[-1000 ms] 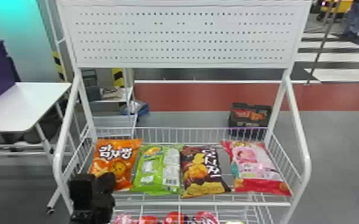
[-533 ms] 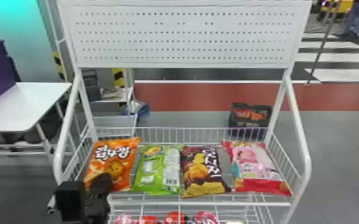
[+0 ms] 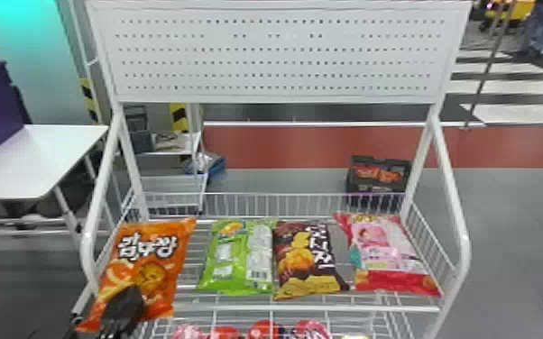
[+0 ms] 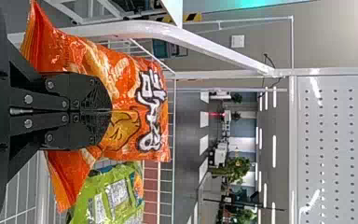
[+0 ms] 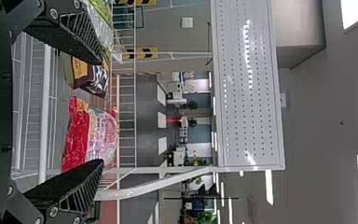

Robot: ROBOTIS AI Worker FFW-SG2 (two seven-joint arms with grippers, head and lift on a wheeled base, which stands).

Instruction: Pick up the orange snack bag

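left of the glossy green plastic snack bag (image 3: 236,259): see orange puffy plastic snack bag (image 3: 151,266), tilted, apparently up off the white wire rack (image 3: 311,309). gripping it near its lower end with the black two-fingered left gripper (image 4: 111,111), closed on the film.

changed over the last frames: carried left and toward the robot, now farther from the green bag and looming bigger in the head view, moving along with the left gripper. reads as a successful grab, with pick-up mostly done; probably just needs raising clear and holding steady. watch for slipping on slick film, or snagging on the rack's side left of the green bag.

just right of the green bag: dark brown-and-yellow plastic snack bag (image 3: 309,266), unmoved. farther right: pink-and-red plastic snack bag (image 3: 381,252), also unmoved. also well right of the green bag: black two-fingered right gripper (image 5: 102,111), spread wide, holding nothing.
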